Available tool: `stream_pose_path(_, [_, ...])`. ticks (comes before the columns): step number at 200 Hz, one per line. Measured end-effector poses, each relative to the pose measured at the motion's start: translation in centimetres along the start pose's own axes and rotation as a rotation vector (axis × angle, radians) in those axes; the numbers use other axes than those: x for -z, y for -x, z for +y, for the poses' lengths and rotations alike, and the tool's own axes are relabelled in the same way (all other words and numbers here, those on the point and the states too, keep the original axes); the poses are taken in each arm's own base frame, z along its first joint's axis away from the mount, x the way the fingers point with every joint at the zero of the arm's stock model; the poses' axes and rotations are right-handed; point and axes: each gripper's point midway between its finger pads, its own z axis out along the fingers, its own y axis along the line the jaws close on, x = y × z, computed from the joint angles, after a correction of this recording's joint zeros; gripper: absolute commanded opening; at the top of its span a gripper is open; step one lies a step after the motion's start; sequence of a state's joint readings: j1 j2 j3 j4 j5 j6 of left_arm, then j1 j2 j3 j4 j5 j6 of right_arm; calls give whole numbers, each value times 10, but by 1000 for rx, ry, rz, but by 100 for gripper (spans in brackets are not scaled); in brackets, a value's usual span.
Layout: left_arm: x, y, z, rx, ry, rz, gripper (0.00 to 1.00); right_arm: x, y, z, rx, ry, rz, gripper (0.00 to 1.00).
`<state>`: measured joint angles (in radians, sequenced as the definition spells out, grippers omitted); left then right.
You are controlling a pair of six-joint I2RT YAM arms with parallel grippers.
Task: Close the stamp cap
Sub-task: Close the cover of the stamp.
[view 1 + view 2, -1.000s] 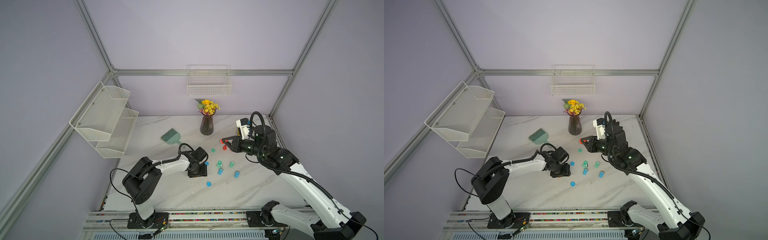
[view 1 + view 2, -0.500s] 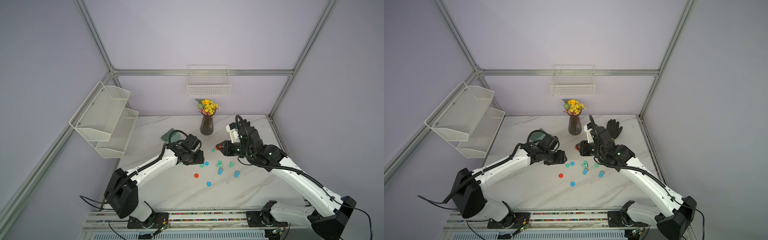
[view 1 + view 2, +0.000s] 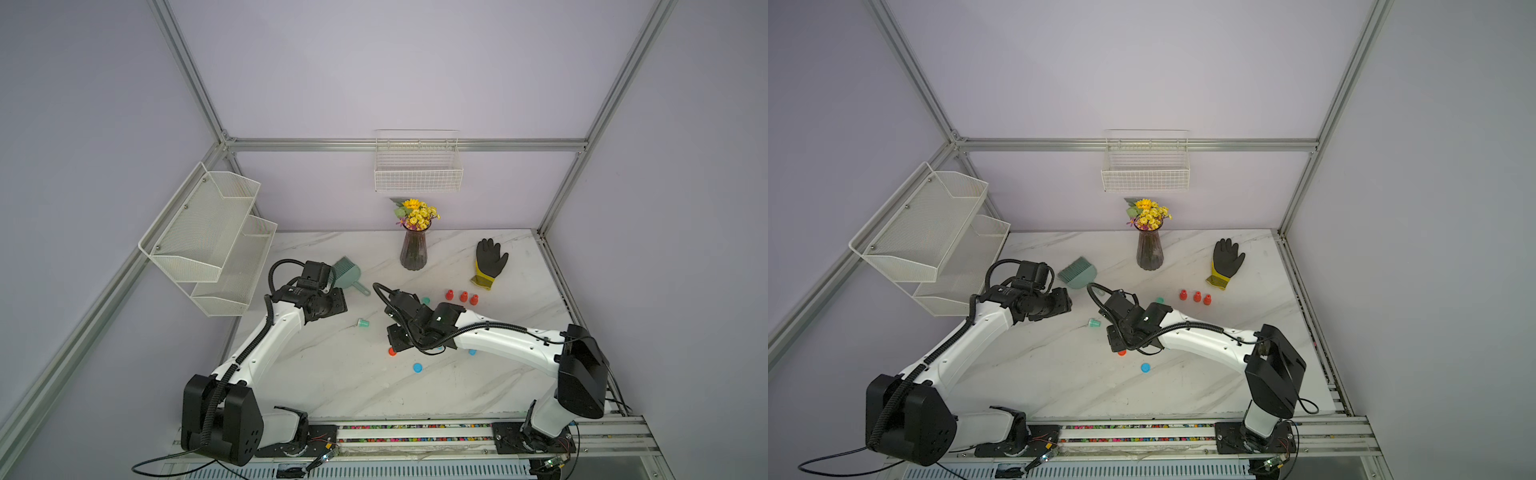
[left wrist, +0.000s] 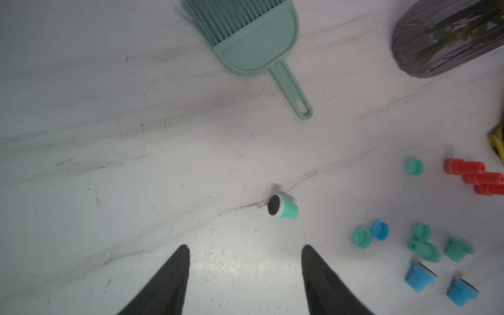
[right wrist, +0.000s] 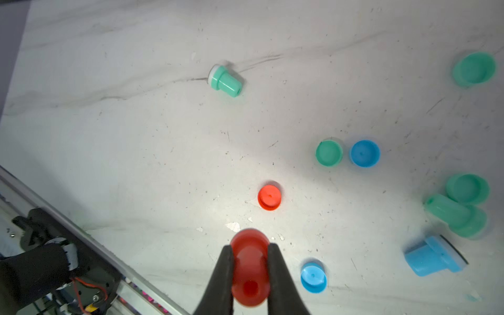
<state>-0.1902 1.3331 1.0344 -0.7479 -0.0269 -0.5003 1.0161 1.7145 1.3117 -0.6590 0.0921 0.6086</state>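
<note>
My right gripper (image 5: 249,245) is shut on a red stamp (image 5: 249,268), held above the table. The loose red cap (image 5: 269,197) lies open side up on the marble a short way ahead of the fingertips; both top views show it (image 3: 392,352) (image 3: 1121,353) at the edge of the right gripper (image 3: 395,343). My left gripper (image 4: 245,246) is open and empty, off to the left (image 3: 338,301). A green stamp (image 4: 283,207) lies on its side in front of it.
Three capped red stamps (image 3: 461,296) stand near a black glove (image 3: 489,262). Loose green and blue stamps and caps (image 5: 362,153) lie right of the red cap, with a blue cap (image 3: 417,367) nearer the front. A vase (image 3: 413,249), a green brush (image 3: 347,272) and a wire shelf (image 3: 212,241) stand behind.
The right gripper has come forward and down with the red stamp, to just beside the red cap. The left gripper has drawn back to the left, away from the cluster.
</note>
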Motion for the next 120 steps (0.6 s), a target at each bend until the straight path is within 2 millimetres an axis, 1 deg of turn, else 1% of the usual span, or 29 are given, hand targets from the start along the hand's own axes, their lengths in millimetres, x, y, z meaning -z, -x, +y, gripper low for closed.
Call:
stream_pose_path(25, [-12, 4, 19, 7, 39, 25, 65, -31, -13, -7, 1, -55, 60, 0])
stream_pose_path(52, [-12, 7, 24, 2, 32, 24, 66, -52, -26, -15, 2, -97, 109, 0])
stream_pose_path(78, [-11, 9, 29, 3, 30, 24, 66, -61, -32, -18, 9, -118, 124, 0])
stream_pose_path(120, [-11, 9, 30, 4, 14, 30, 66, -63, -27, -14, 8, -110, 110, 0])
